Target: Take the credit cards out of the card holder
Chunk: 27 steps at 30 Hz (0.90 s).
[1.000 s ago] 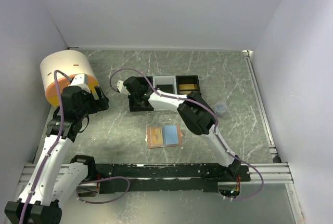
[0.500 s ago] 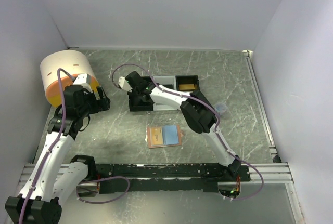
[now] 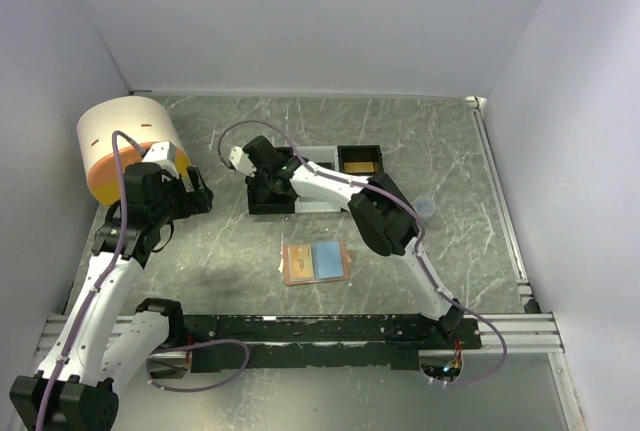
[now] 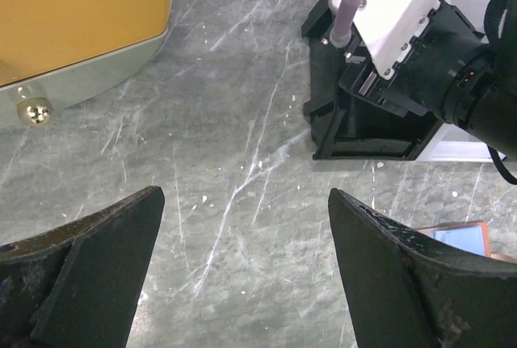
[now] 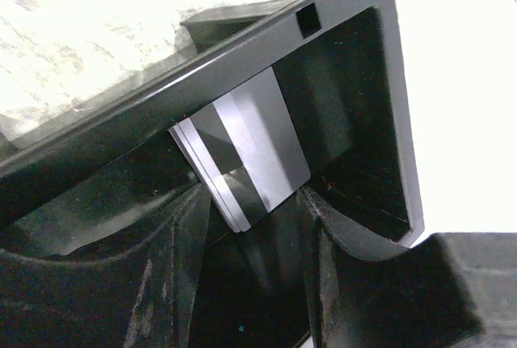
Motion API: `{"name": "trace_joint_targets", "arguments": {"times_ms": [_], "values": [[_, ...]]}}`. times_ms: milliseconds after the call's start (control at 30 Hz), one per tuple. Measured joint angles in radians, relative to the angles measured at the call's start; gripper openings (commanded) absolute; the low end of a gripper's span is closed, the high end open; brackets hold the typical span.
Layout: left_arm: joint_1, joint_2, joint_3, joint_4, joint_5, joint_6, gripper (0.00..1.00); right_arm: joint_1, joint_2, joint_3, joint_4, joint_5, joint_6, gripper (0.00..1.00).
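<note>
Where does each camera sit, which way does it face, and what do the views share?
Top external: above and behind the bases, looking down at both arms, the card holder and the tray.
Left wrist: over the table, its open left gripper framing the tray and the right arm.
Right wrist: looking into the tray, its right gripper flanking a grey card.
Shared: all three show the tray.

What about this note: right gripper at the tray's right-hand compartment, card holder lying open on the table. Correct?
Wrong compartment: the right gripper is at the tray's left-end compartment, as the top external view shows. The card holder does lie open on the table.
</note>
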<state>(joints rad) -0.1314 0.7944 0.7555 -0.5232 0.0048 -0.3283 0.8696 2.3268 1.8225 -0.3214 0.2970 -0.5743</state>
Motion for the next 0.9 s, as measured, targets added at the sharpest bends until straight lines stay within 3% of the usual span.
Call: {"name": "trace_joint_targets", "arguments": {"times_ms": [233, 533, 900], "values": [[0.000, 0.003, 0.000, 0.000, 0.001, 0.000, 0.96, 0.000, -0.109, -0.053, 0.017, -0.060, 0.115, 0.49], [0.000, 0.000, 0.000, 0.000, 0.000, 0.000, 1.00, -0.011, -0.703, -0.577, 0.299, -0.111, 0.458, 0.54], [0.000, 0.002, 0.000, 0.000, 0.000, 0.000, 1.00, -0.024, -1.088, -1.064, 0.379, -0.145, 0.878, 0.76]]}}
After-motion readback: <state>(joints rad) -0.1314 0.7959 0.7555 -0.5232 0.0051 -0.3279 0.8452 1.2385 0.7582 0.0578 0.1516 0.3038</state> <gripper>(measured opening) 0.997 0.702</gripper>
